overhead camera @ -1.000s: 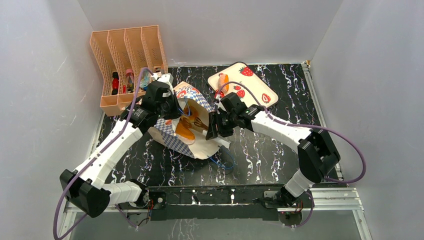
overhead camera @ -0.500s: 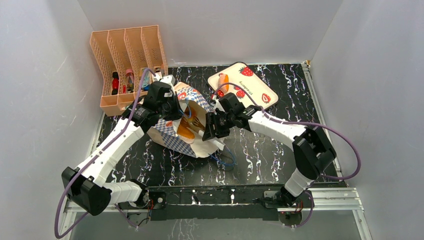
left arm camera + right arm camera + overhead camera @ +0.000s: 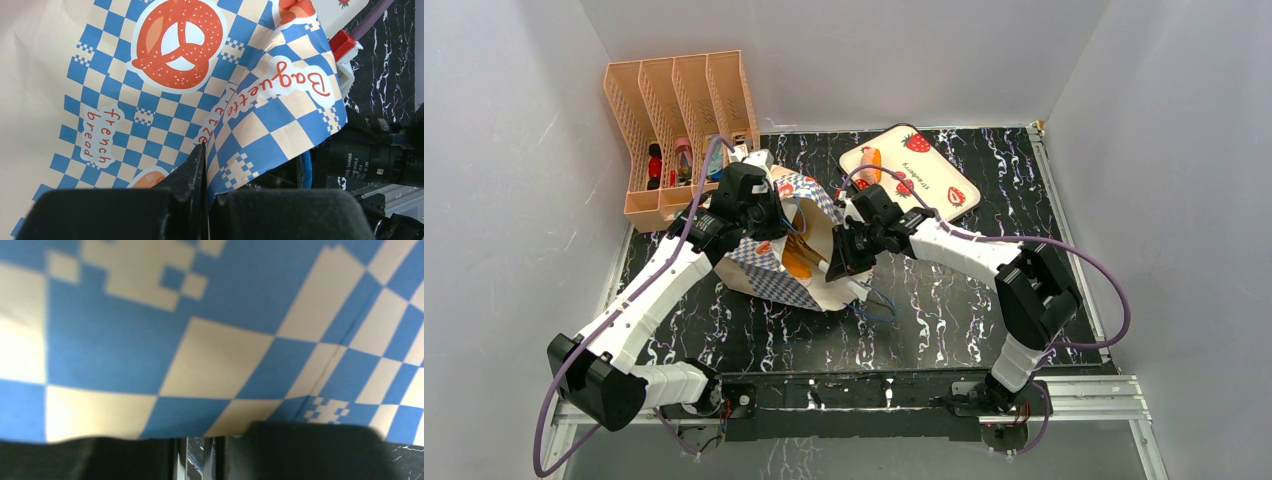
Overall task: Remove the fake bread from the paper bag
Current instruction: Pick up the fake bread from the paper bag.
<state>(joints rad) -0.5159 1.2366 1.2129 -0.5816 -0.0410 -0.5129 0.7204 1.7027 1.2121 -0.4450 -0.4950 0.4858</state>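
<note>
The paper bag (image 3: 769, 278) lies on its side at the middle of the table, its mouth facing right. My left gripper (image 3: 762, 214) is shut on the bag's upper chequered edge (image 3: 280, 115), with the paper pinched between the fingertips (image 3: 199, 160). Orange-brown fake bread (image 3: 798, 263) shows inside the mouth. My right gripper (image 3: 836, 262) reaches into that mouth. In the right wrist view the chequered paper (image 3: 210, 340) covers the fingers (image 3: 310, 450) and hides their tips, so any grip there is hidden. An orange loaf (image 3: 871, 160) lies on the strawberry-print tray (image 3: 932, 172).
A peach file rack (image 3: 674, 105) holding small items stands at the back left, close behind my left gripper. The bag's blue cord handles (image 3: 876, 302) trail on the dark marbled table in front of the mouth. White walls close in on three sides.
My right gripper has pushed left, deeper into the bag's mouth, and the upper flap now hangs over it. The left gripper keeps its hold and has barely moved.
</note>
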